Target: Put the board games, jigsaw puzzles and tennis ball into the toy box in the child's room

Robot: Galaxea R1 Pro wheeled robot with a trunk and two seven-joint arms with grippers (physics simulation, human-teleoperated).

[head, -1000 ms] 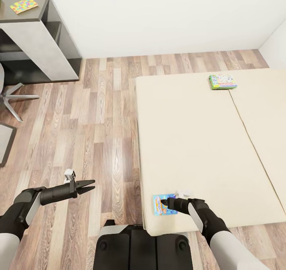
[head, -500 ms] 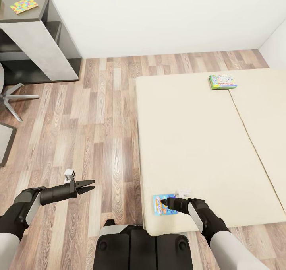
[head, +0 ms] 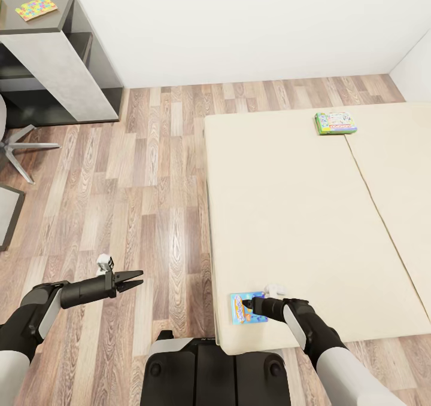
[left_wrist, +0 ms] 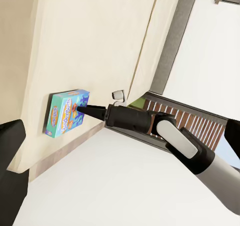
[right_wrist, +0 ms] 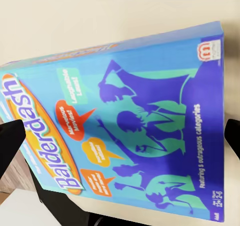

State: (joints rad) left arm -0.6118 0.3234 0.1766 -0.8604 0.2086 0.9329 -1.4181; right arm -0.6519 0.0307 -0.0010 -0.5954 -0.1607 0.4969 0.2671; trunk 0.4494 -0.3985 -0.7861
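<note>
The blue cartoon board game (head: 242, 308) (right_wrist: 125, 121) (left_wrist: 66, 112) lies flat at the near left corner of the cream bed (head: 287, 214). My right gripper (head: 250, 304) (left_wrist: 80, 107) hovers just over it, open, one finger on each side of its cover in the right wrist view. A pale green board game (head: 336, 122) rests on the bed's far side. One jigsaw puzzle (head: 36, 8) sits on the table (head: 60, 65) at the far left. My left gripper (head: 136, 278) is open above the wood floor, holding nothing.
A chair's star base (head: 21, 146) stands on the floor at the left, with a dark panel edge (head: 9, 214) below it. My own base (head: 215, 370) sits against the bed's near edge. White walls close off the far side.
</note>
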